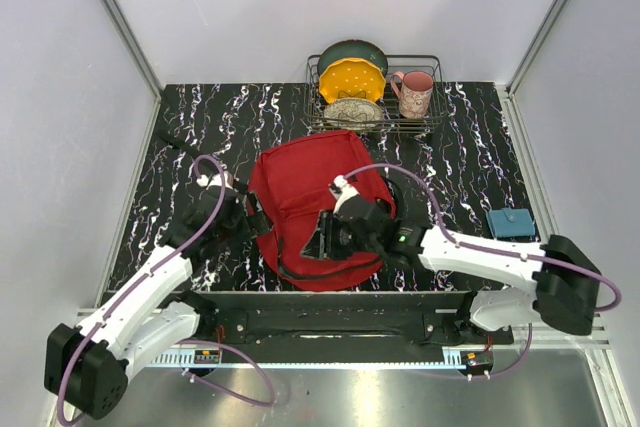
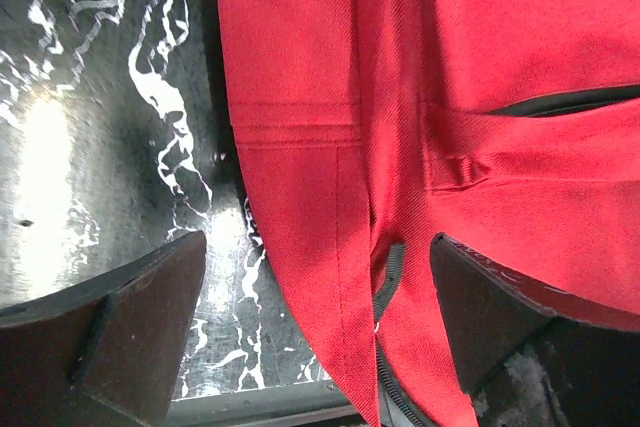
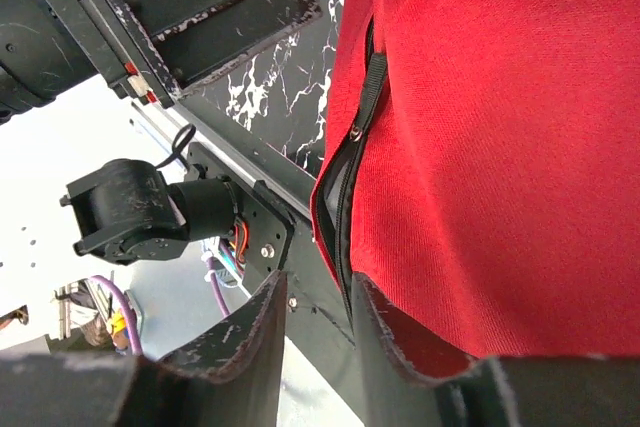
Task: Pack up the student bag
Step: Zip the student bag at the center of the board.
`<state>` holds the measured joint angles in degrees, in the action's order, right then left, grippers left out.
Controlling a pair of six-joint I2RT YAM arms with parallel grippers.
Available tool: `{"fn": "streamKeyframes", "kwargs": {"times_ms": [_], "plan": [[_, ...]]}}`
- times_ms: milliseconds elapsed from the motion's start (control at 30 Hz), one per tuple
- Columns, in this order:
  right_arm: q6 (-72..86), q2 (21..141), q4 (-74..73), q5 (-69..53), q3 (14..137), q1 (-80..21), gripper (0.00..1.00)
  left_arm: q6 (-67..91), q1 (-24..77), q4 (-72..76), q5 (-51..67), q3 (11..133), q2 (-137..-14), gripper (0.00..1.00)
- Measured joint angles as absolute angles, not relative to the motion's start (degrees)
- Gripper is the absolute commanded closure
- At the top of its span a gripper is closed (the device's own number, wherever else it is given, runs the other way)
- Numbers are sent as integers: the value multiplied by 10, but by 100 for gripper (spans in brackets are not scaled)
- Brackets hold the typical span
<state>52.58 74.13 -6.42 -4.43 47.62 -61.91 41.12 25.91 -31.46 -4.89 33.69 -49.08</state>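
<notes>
The red student bag (image 1: 305, 197) lies flat in the middle of the black marbled table. My left gripper (image 1: 240, 212) is at its left edge. In the left wrist view that gripper (image 2: 315, 317) stands wide open, its dark fingers (image 2: 130, 327) astride a fold of the student bag's fabric (image 2: 300, 97) without pinching it. My right gripper (image 1: 325, 237) is at the bag's near edge. Seen from the right wrist, its jaws (image 3: 320, 282) leave a narrow gap just beside the bag's black zipper (image 3: 345, 197), which gapes slightly; the gripper hovers above the student bag (image 3: 500, 147), and nothing is clamped.
A wire dish rack (image 1: 435, 62) at the back holds a yellow dish (image 1: 352, 77), other plates and a pink mug (image 1: 415, 92). A blue object (image 1: 510, 222) lies at the right. The arms' black mounting rail (image 1: 330, 317) runs along the near edge.
</notes>
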Motion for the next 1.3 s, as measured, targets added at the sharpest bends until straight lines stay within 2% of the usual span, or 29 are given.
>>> {"fn": "streamKeyframes", "kwargs": {"times_ms": [233, 400, 867, 1100, 1233, 1300], "plan": [[554, 845, -6, -46, 501, -635, 58, 420, 212, -266, 25, 305, -510, 4], [581, 900, 46, -23, 503, -636, 62, 424, 174, -208, 60, 285, -517, 5], [637, 970, 102, 33, 514, -637, 64, 454, 133, -78, 154, 232, -609, 9], [646, 1011, 113, 41, 533, -637, 64, 455, 130, -56, 166, 231, -636, 18], [649, 1027, 113, 50, 545, -636, 59, 456, 128, -52, 168, 231, -639, 29], [650, 1031, 112, 56, 550, -636, 59, 456, 128, -51, 169, 230, -639, 31]]}}
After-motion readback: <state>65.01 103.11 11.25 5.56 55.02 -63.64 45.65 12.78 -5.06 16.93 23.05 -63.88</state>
